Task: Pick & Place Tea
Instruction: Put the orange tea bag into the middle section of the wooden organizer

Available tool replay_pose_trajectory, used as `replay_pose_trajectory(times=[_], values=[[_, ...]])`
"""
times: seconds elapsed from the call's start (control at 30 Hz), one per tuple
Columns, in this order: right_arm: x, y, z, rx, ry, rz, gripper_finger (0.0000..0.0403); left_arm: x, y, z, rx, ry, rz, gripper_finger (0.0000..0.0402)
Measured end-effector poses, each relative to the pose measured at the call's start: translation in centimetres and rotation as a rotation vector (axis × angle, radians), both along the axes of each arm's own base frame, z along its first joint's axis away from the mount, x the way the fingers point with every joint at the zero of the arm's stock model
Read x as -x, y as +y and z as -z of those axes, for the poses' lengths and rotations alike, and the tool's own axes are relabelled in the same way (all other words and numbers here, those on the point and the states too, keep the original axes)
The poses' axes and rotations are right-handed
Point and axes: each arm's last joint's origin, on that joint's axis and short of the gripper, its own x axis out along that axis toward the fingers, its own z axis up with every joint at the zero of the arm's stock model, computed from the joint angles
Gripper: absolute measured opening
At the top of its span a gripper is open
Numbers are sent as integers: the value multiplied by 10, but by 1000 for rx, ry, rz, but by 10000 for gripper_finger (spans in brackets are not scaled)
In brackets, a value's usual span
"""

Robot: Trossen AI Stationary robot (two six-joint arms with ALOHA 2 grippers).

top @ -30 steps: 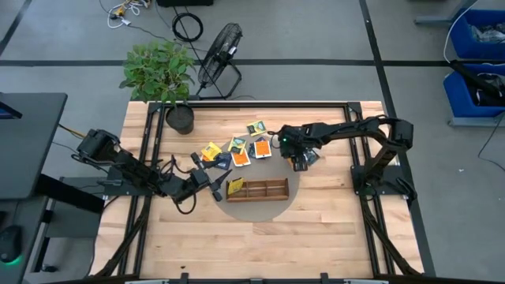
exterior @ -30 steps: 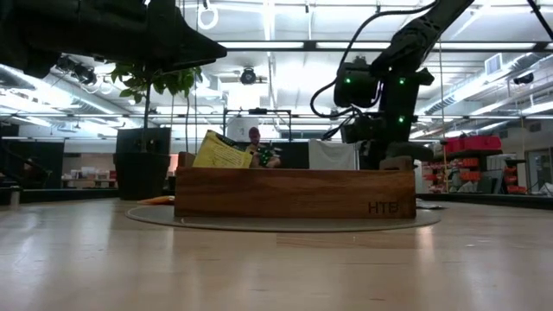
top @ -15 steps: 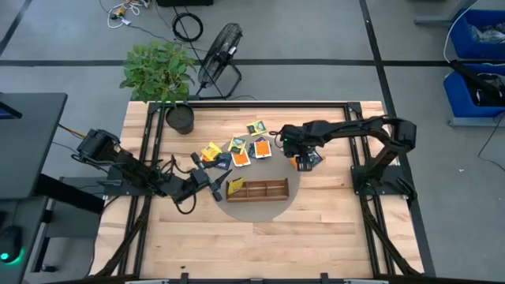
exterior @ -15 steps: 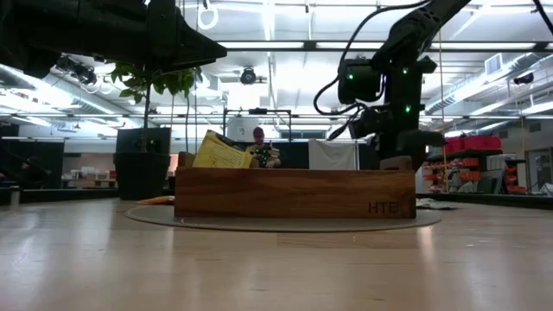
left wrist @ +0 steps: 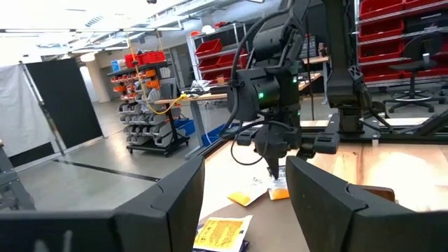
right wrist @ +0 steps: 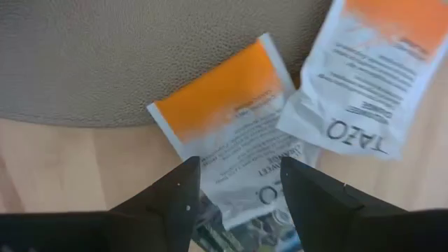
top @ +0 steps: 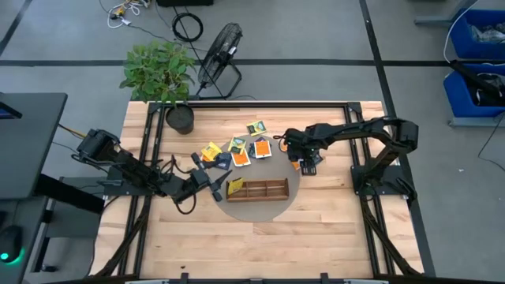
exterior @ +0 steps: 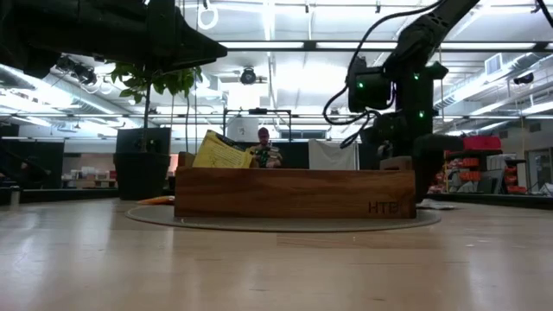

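Note:
A long brown wooden tray (top: 264, 189) stands on a round grey mat. A yellow tea packet (top: 234, 186) leans in its left compartment and sticks up over the wall (exterior: 220, 151). Several more tea packets (top: 237, 150) lie loose beyond the tray. My right gripper (top: 306, 164) points down, open, over two orange-and-white packets (right wrist: 224, 119) (right wrist: 378, 77) at the mat's edge; one lies between its fingertips (right wrist: 238, 196). I cannot tell whether the fingers touch it. My left gripper (top: 217, 183) waits level at the tray's left end, open with nothing between its fingers (left wrist: 245, 203).
A potted plant (top: 180, 118) stands at the table's far left corner. The grey mat (top: 260, 207) reaches out under the tray. Bare wood (top: 260, 244) runs from the mat to the near edge. A person shows far off in the room (exterior: 263, 149).
My right gripper has shifted a little toward the table's right edge, away from the loose pile, and has tipped to point more straight down. Its fingers stay apart. The left arm and the packets have kept still.

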Motion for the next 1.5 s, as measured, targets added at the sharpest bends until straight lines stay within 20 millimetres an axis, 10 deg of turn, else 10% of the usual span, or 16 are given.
replay_pose_trajectory(times=[0.33, 0.63, 0.77, 1.17, 1.5], values=[[14, 5, 24, 11, -35, -12, 193, 0, 0, -1, 4, -8, 8, 206], [12, 3, 25, 39, -46, -2, 22, 0, 0, -1, 7, -15, 9, 206], [12, 5, 22, 64, -30, 24, 16, 0, 0, -1, 8, -17, 8, 206], [-8, 21, -49, 248, -64, -72, 2, 0, 1, -3, 17, -38, 4, 206], [-52, 74, -107, 742, -190, -592, 1, 2, 10, -26, 188, -326, 56, 206]])
